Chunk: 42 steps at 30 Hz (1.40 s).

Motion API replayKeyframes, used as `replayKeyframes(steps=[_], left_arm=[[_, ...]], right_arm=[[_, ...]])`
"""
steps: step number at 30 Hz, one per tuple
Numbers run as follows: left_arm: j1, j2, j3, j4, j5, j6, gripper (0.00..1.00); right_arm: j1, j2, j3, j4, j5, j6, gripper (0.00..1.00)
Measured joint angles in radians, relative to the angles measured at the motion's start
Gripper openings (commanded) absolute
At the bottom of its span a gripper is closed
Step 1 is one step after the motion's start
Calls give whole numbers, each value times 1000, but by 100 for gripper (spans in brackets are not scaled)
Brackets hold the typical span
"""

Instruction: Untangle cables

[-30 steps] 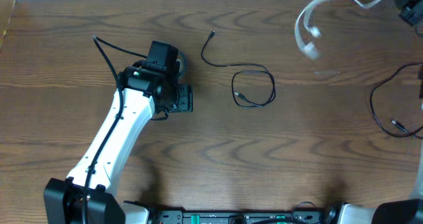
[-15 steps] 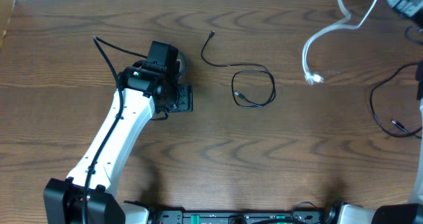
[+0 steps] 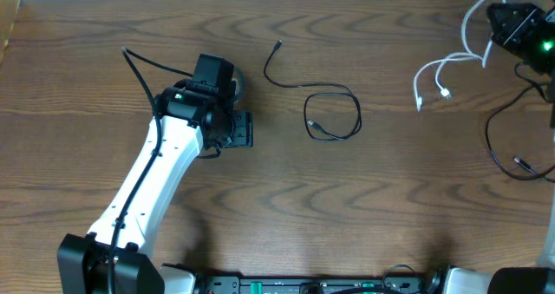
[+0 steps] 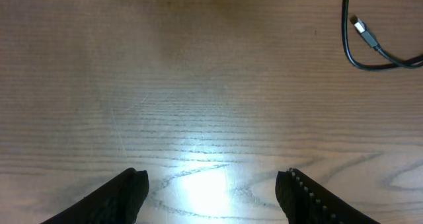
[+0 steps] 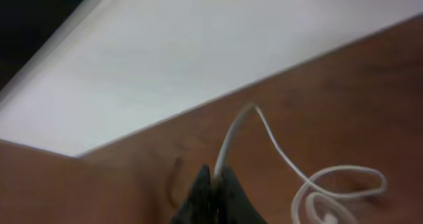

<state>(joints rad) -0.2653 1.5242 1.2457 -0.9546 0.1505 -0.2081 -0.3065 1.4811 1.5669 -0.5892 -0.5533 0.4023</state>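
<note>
left claw (image 4: 215, 194): jaws apart, holding nothing, hovering over bare worktop (image 4: 198, 85)
right claw (image 5: 213, 192): pinched together on the white cable (image 5: 230, 141), by the worktop's far edge
white cable: raised at the right claw, its loops and two plug ends trailing away from it
looped black cable (image 3: 334, 116): to the right of the left claw, apart from it
second black cable (image 3: 488, 138): near the right claw, not held
</note>
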Motion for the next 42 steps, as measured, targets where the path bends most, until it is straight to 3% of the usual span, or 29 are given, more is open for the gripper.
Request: replayKeyframes(steps=[5, 10, 17, 24, 33, 35, 36, 37, 38, 42], left_arm=[[0, 0, 0, -4, 0, 0, 68], [0, 0, 0, -4, 0, 0, 68], [0, 0, 0, -10, 0, 0, 68], [0, 0, 0, -11, 0, 0, 68], [0, 0, 0, -13, 0, 0, 68], [0, 0, 0, -13, 0, 0, 68], [0, 0, 0, -13, 0, 0, 68], [0, 0, 0, -13, 0, 0, 68], [0, 0, 0, -13, 0, 0, 68], [0, 0, 0, -14, 0, 0, 68]], right_arm=[[0, 34, 202, -240, 193, -113, 1], [0, 108, 365, -434, 508, -168, 1], [-23, 192, 383, -498, 917, -118, 1], [-133, 210, 383, -499, 1023, -46, 1], [-251, 243, 383, -498, 932, -13, 3], [-259, 265, 383, -497, 891, -10, 26], [-260, 279, 384, -495, 871, -2, 45], [-261, 293, 383, -494, 847, -6, 53], [-261, 301, 383, -495, 826, -2, 71], [-259, 328, 383, -509, 666, -7, 83]])
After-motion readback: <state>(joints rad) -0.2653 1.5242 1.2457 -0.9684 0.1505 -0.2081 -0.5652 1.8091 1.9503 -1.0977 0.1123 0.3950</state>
